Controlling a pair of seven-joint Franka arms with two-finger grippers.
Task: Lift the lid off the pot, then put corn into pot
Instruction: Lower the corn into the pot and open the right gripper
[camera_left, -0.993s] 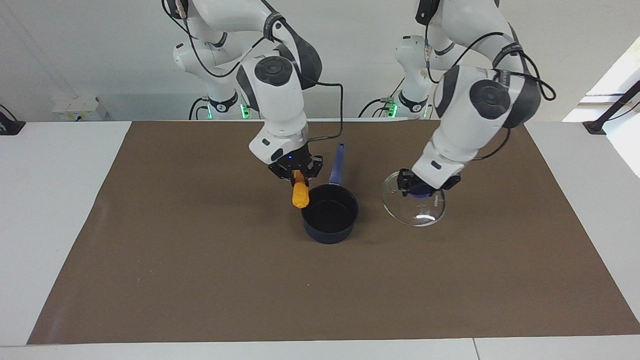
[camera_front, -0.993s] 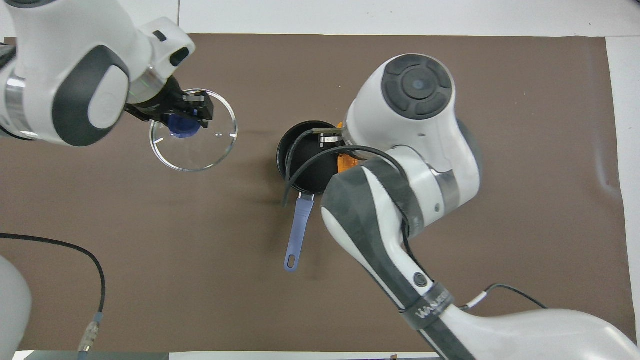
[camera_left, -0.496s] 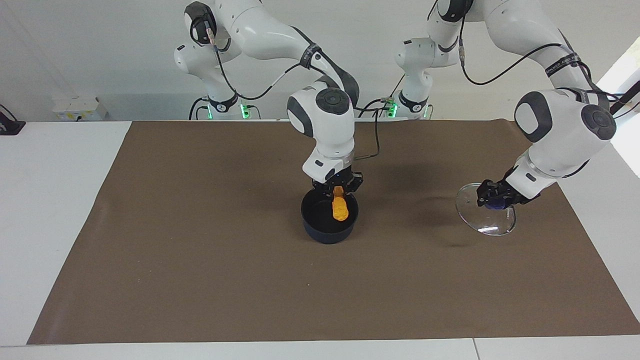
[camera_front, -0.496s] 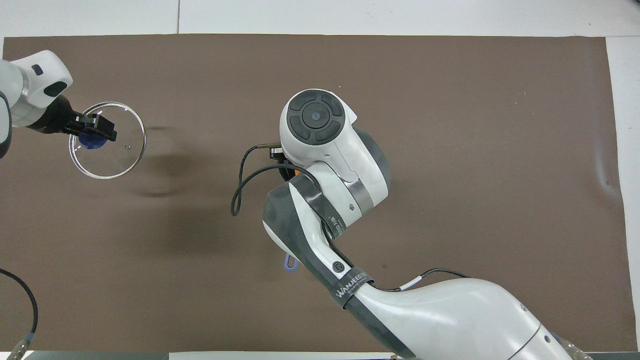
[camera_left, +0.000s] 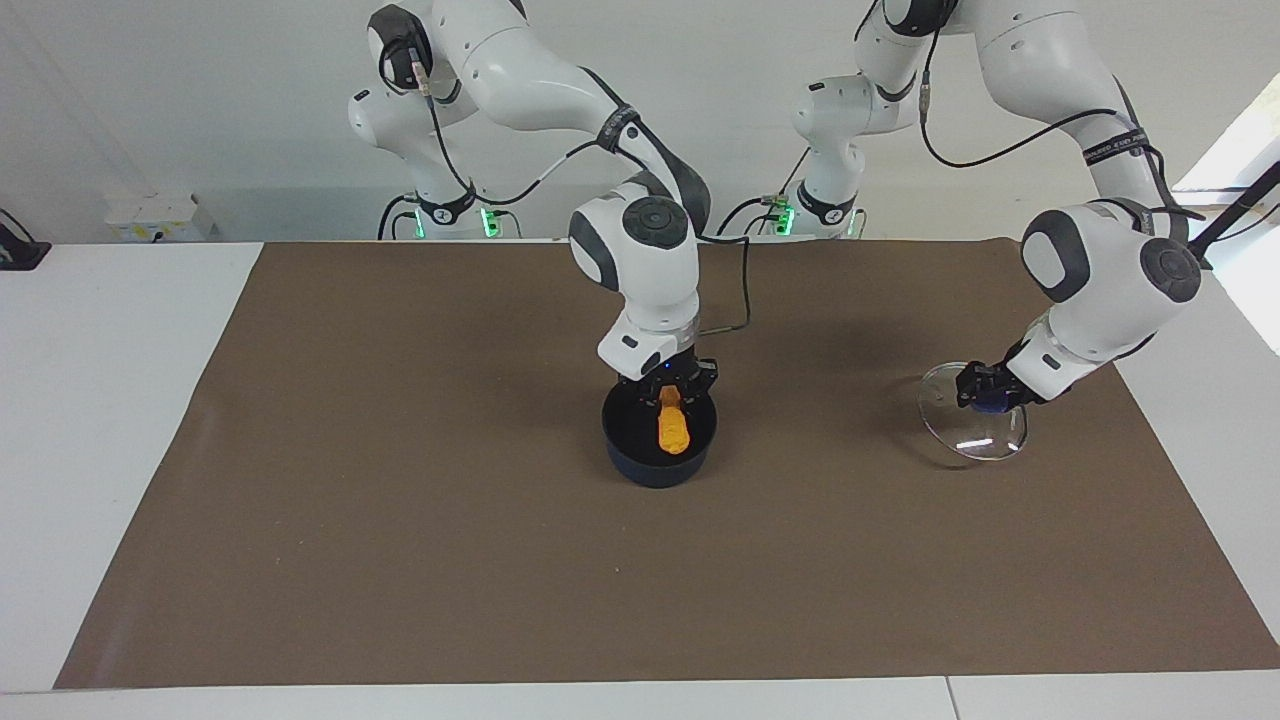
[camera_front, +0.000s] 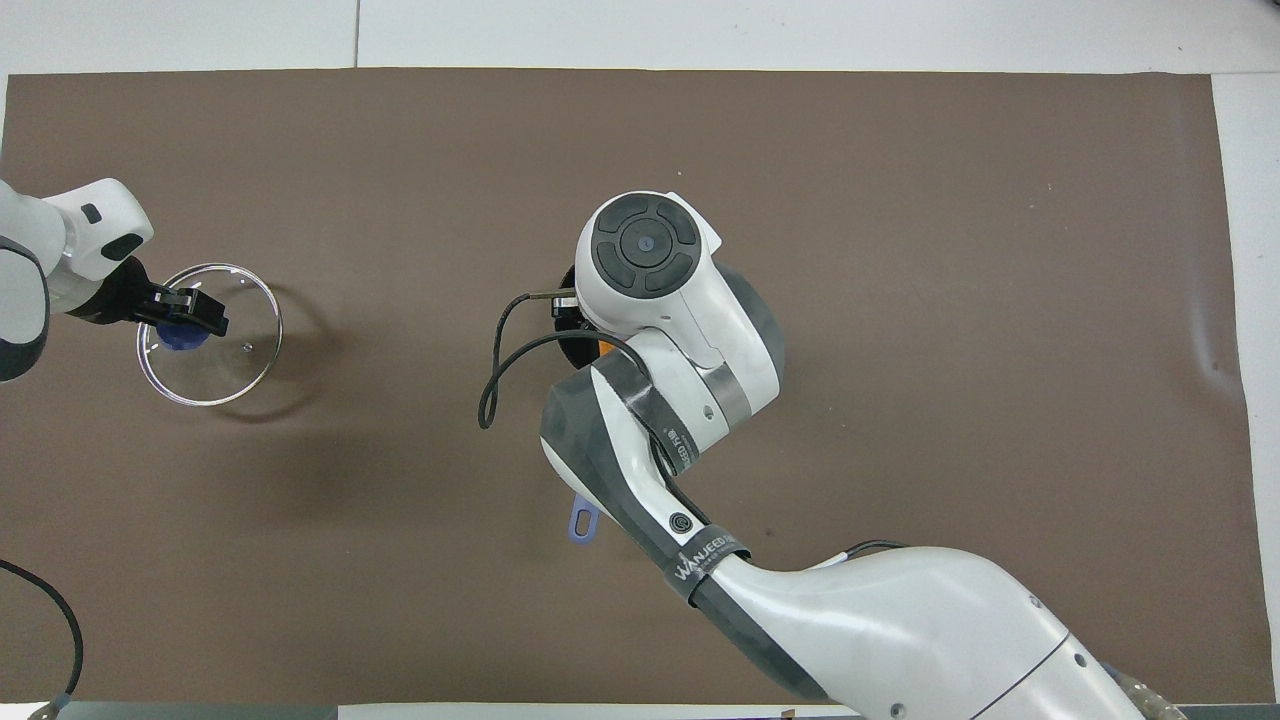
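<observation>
The dark navy pot (camera_left: 655, 472) stands on the middle of the brown mat. My right gripper (camera_left: 670, 392) is over it, shut on the top end of the orange-yellow corn (camera_left: 673, 430), which hangs down inside the pot. In the overhead view my right arm hides most of the pot; only the tip of its blue-purple handle (camera_front: 582, 522) shows. My left gripper (camera_left: 985, 393) is shut on the blue-purple knob of the glass lid (camera_left: 975, 435) and holds it tilted, low over the mat toward the left arm's end. Gripper (camera_front: 185, 318) and lid (camera_front: 225, 355) also show in the overhead view.
The brown mat (camera_left: 400, 500) covers most of the white table (camera_left: 100, 450). A black cable (camera_front: 495, 380) loops from my right wrist beside the pot. Nothing else lies on the mat.
My right gripper carried the corn from beside the pot's rim to over the pot and lowered it in. My left gripper carried the lid toward the left arm's end and lowered it.
</observation>
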